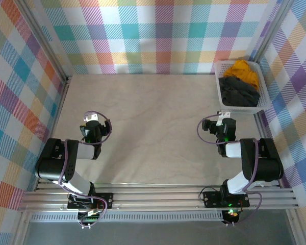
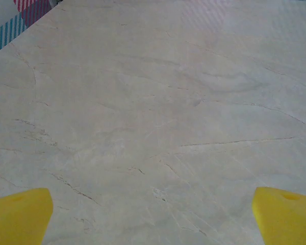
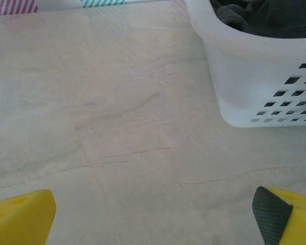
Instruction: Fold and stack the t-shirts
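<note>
Both t-shirts lie crumpled in a white mesh basket (image 1: 258, 104) at the table's far right. The charcoal-grey one (image 1: 238, 92) is at the front, and its dark fabric (image 3: 268, 15) shows over the basket's rim (image 3: 234, 43) in the right wrist view. The mustard-orange one (image 1: 245, 71) is bunched behind it. My right gripper (image 1: 226, 121) is just in front of the basket, open, its yellow fingertips (image 3: 20, 214) wide apart over bare table. Over the left side of the table my left gripper (image 1: 93, 121) is also open, with nothing between its yellow fingertips (image 2: 283, 214).
The pale marbled tabletop (image 1: 153, 127) stretches between the two arms. Plaid cloth walls (image 1: 153, 35) on aluminium posts close in the back and both sides. The arm bases sit on a rail (image 1: 158, 196) at the near edge.
</note>
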`<control>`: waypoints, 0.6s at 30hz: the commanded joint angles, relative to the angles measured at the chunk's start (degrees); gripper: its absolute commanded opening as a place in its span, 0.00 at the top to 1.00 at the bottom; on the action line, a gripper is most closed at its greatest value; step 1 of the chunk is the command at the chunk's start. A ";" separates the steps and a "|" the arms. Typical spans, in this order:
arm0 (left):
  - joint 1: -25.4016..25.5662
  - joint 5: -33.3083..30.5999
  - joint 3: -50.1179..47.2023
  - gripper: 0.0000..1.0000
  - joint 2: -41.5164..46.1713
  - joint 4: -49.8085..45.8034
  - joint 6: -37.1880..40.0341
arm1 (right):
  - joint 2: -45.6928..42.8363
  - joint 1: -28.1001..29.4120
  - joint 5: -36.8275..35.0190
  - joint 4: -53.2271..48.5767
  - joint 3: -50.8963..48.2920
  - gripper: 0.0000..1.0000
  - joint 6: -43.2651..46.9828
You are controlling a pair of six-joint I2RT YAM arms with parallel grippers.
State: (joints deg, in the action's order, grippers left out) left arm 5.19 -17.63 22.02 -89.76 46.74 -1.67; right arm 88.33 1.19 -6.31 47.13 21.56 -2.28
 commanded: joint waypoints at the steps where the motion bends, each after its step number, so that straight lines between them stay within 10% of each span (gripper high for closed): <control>1: 0.52 -0.81 0.56 0.00 0.46 2.12 0.22 | -0.58 -0.10 0.92 1.88 1.03 0.00 0.09; 18: 0.52 -0.75 0.57 0.00 0.40 2.04 0.14 | -0.70 -0.01 0.74 2.33 0.77 0.00 0.17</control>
State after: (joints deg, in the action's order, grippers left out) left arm 5.23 -17.65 22.02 -89.76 46.74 -1.67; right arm 88.33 1.19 -6.33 47.13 21.56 -2.28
